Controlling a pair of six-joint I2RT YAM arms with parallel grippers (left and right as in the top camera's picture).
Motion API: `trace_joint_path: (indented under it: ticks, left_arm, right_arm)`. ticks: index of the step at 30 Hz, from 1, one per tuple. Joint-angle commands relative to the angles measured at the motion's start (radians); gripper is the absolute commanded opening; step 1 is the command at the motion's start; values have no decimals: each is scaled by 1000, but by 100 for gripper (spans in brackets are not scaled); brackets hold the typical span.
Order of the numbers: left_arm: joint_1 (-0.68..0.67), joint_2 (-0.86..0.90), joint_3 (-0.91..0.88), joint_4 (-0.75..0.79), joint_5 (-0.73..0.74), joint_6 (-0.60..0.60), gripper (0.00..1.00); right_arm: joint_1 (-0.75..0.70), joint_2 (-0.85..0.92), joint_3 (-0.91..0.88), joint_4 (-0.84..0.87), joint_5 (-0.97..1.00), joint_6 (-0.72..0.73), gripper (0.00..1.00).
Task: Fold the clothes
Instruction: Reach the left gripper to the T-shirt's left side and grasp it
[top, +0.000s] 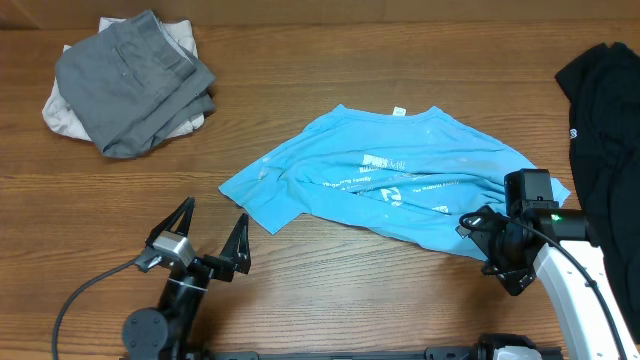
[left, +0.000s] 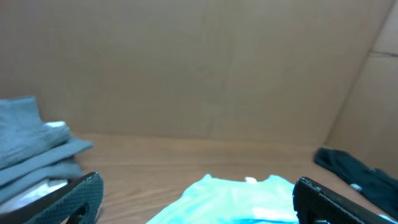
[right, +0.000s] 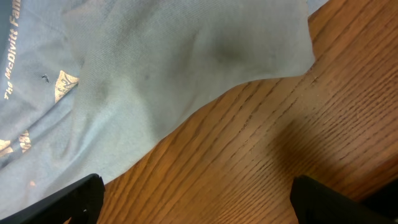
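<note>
A light blue T-shirt (top: 390, 180) with white print lies spread and rumpled in the middle of the table, collar toward the far side. My left gripper (top: 210, 232) stands open near the front edge, left of the shirt's sleeve and apart from it. In the left wrist view the shirt (left: 249, 199) lies ahead between the spread fingers (left: 74, 199). My right gripper (top: 492, 250) is open at the shirt's front right edge. In the right wrist view the shirt's hem (right: 155, 68) lies just beyond the gripper (right: 199, 205), with only bare wood between its fingers.
A pile of grey and off-white garments (top: 130, 85) sits at the far left corner, seen also in the left wrist view as a grey stack (left: 31, 143). A black garment (top: 610, 130) lies along the right edge, close to the right arm. Wooden table (top: 300, 60) underneath.
</note>
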Motion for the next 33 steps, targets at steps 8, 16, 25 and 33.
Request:
trace_joint_path:
  ticks: [8, 16, 25, 33]
  left_arm:
    - [3, 548, 596, -504, 92, 162, 100]
    - [3, 945, 731, -703, 211, 158, 100]
    - [-158, 1320, 951, -965, -283, 71, 100]
    - [-248, 1539, 1008, -933, -310, 71, 100]
  right_arm:
    - [-5, 2, -6, 6, -25, 5, 100]
    - [-5, 2, -6, 8, -51, 5, 100]
    - [-5, 2, -6, 39, -52, 5, 100]
    - [-5, 2, -6, 28, -51, -6, 100]
